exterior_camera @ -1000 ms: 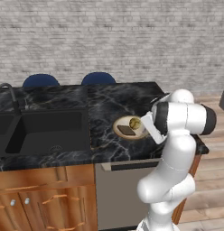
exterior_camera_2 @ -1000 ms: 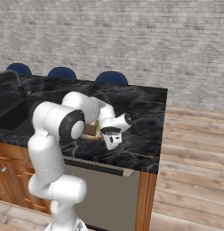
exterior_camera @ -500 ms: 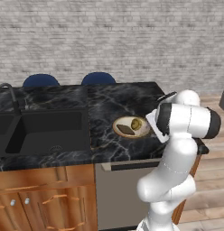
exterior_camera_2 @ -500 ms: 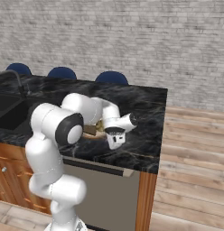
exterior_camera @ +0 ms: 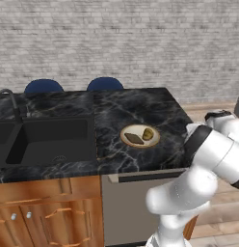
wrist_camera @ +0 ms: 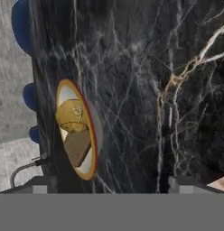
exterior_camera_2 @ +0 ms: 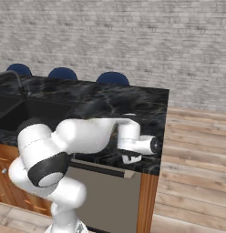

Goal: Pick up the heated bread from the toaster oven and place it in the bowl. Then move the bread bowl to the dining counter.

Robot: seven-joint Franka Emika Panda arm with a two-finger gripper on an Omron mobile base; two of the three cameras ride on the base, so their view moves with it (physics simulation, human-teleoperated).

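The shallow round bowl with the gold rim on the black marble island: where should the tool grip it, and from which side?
Probably at the rim of the shallow round cream bowl with the gold rim, from above, on its right side: the small golden-brown bread lump and the flat dark brown square piece lie inside, and the low wall offers little else.

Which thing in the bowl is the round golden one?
The heated bread, a rounded golden lump in the bowl; the brown piece beside it is flat and dark.

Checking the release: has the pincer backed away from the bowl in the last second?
Yes. In the left base view it was at the bowl's right rim; that rim is bare now, the arm pulled right, still over the dining counter.
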